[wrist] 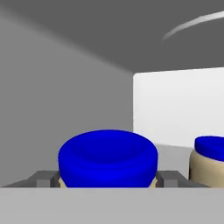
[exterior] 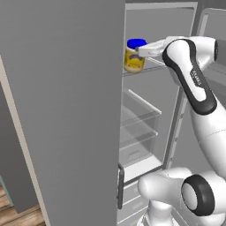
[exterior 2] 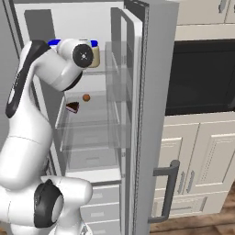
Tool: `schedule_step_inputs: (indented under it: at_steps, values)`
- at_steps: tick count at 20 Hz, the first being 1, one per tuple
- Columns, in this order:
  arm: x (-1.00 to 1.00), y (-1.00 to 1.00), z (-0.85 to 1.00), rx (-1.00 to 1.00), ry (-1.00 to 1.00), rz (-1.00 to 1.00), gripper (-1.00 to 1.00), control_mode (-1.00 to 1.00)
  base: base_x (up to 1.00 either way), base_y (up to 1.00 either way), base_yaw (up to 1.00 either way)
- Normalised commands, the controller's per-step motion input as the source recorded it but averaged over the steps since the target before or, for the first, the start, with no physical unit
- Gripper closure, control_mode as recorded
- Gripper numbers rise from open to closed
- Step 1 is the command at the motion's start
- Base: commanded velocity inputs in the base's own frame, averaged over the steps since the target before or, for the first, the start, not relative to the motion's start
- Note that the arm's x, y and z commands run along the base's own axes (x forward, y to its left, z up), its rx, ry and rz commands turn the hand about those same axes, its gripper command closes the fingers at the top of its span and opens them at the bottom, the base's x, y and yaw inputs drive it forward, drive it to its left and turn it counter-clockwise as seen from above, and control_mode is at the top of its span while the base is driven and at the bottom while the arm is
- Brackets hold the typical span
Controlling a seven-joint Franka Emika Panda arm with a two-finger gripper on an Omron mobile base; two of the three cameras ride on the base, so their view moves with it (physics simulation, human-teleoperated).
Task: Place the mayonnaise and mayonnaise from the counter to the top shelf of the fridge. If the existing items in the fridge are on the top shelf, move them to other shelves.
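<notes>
White fridge [exterior 2: 59,20] walls surround my gripper [wrist: 107,179], which reaches in at top shelf [exterior: 152,66] height. It straddles one mayonnaise jar [exterior: 134,56] just under its blue lid, fingers [wrist: 43,179] wide at either side, pressing it. Whether that jar is standing on the glass or held up off it I cannot tell; the second jar [wrist: 210,164] is near beside it. To finish well, I judge I should make sure the held jar is down on the shelf, spread fully, then draw straight back, level, so neither jar tips. Both small existing items [exterior 2: 78,103] sit on a lower shelf already.
</notes>
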Motion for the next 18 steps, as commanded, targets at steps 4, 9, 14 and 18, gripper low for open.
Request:
schedule_step_inputs:
  at_steps: [4, 9, 14, 18]
  values:
    - [0.67, 0.20, -0.21, 0.00, 0.02, -0.06, 1.00, -1.00, 0.00, 0.00, 0.00]
    - [0.65, 0.11, -0.40, -0.01, 0.00, -0.06, 1.00, -1.00, 0.00, 0.00, 0.00]
    - [0.75, 0.08, -0.14, 0.00, 0.00, -0.07, 1.00, -1.00, 0.00, 0.00, 0.00]
    - [0.70, 0.01, -0.12, 0.00, 0.00, -0.07, 1.00, -1.00, 0.00, 0.00, 0.00]
